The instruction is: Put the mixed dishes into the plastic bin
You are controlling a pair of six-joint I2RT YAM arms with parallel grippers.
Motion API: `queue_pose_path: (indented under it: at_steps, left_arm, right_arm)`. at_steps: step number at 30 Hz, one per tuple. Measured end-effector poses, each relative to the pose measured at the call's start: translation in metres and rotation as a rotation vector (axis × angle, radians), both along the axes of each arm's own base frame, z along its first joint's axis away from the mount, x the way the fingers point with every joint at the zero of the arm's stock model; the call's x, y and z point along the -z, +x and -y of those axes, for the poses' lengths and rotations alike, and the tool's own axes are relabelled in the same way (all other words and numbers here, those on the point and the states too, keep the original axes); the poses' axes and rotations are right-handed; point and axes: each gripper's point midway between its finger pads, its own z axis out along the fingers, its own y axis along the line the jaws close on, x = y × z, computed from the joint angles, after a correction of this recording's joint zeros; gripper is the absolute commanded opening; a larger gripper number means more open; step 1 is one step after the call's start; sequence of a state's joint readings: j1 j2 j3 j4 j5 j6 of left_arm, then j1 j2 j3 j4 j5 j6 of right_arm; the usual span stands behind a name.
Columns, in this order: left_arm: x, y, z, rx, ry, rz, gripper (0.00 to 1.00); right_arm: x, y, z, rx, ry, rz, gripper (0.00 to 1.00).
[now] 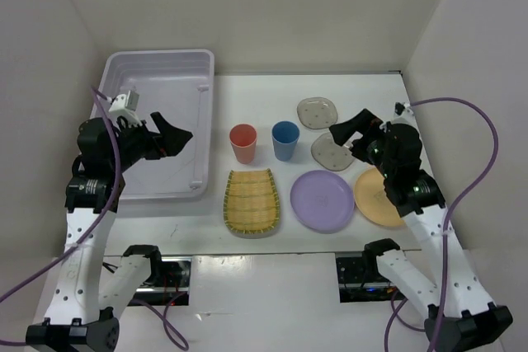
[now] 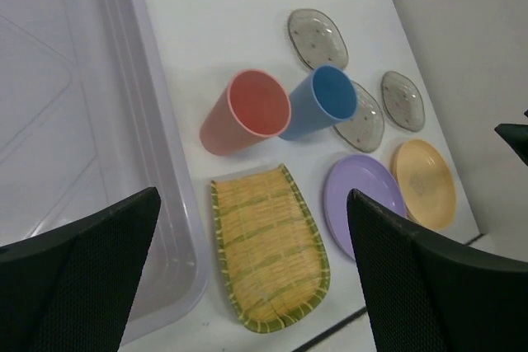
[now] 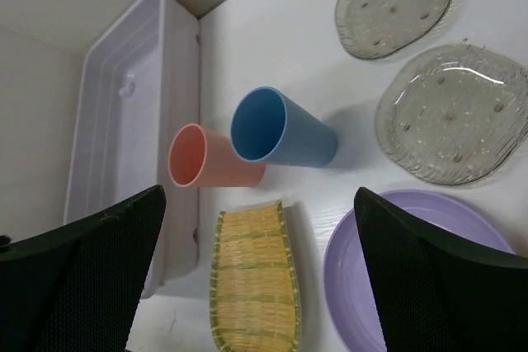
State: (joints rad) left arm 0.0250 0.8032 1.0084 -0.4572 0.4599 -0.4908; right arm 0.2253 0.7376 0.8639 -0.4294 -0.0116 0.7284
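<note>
Now both gape empty: left claw [image 1: 176, 139] over plastic bin [image 1: 157, 53], right claw [image 1: 350, 131] beside grey plate [image 1: 324, 154].

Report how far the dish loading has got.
Done: nothing; the bin holds no dish. In hand: nothing; the left claw hangs open over the bin, the right claw open above the grey plates. Left: pink cup, blue cup, grey plates, lilac plate, orange plate and yellow tray, all on the table.

Right edge of orange plate [image 1: 370, 197] behind the right arm [image 1: 411, 190]
</note>
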Motion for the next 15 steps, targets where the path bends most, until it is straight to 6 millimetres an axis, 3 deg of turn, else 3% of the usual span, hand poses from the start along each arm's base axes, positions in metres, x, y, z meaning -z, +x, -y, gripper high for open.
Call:
queue_pose_path:
  at_steps: [8,15]
  left_arm:
    - [-0.046,0.011,-0.016,-0.080,0.066,0.117,1.00]
    - [-0.034,0.024,0.004,0.016,0.075,0.085,1.00]
  right_arm:
    - [0.008,0.043,-0.003,-0.005,-0.106,-0.067,0.99]
    - [-0.003,0.062,-0.002,-0.013,-0.170,-0.046,0.99]
